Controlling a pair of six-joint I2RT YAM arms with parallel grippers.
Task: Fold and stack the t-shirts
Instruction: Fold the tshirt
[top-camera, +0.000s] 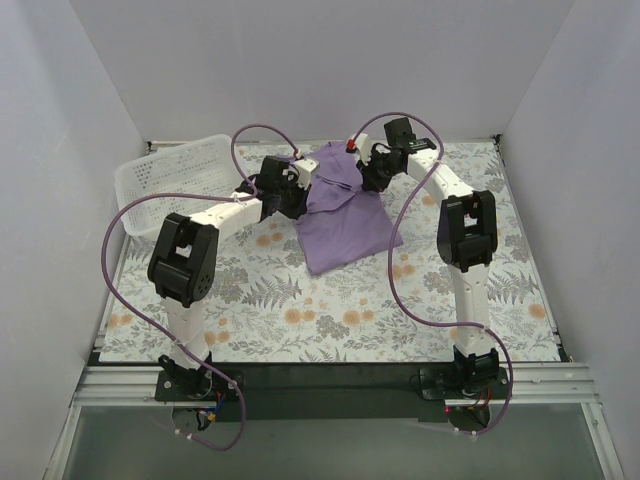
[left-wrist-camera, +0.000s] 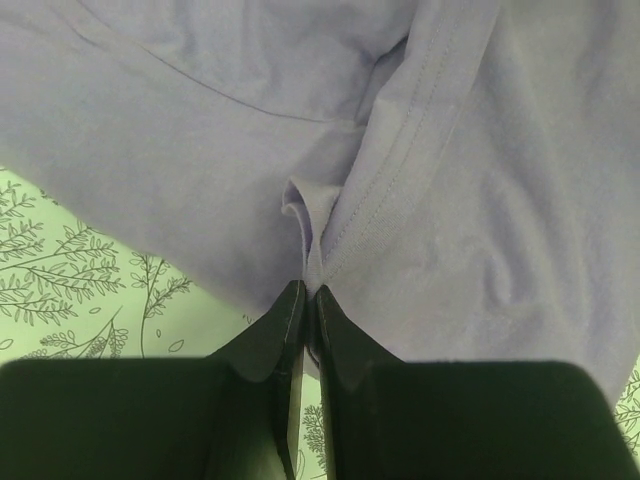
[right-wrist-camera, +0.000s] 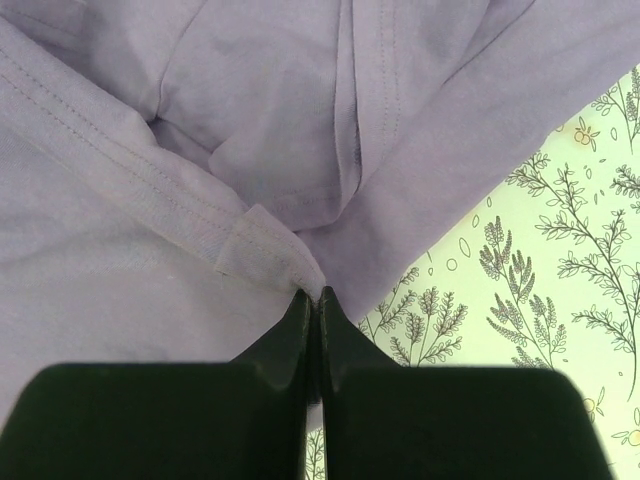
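I see one lavender t-shirt (top-camera: 345, 220) on the far half of the table (top-camera: 300, 315), about midway between the left and right edges. It is mostly spread out, with a fold lifted across its middle. Its near end lies on the floral table cover towards the centre, and its far end reaches close to the far edge.

Left gripper (top-camera: 298, 192): at the shirt's left side. In the left wrist view the left gripper (left-wrist-camera: 308, 290) has its jaws pressed together on a small raised fold of the t-shirt (left-wrist-camera: 200, 150), just beside a double-stitched seam. Fabric is pinched between the tips.

Right gripper (top-camera: 370, 175): at the shirt's far right side. In the right wrist view the right gripper (right-wrist-camera: 315, 295) has its jaws closed on the end of a stitched hem of the t-shirt (right-wrist-camera: 270, 130), with the cloth gathered in creases above the tips.

A white perforated basket (top-camera: 170, 170) stands at the far left corner of the table, apart from the shirt. Nothing lies in it.
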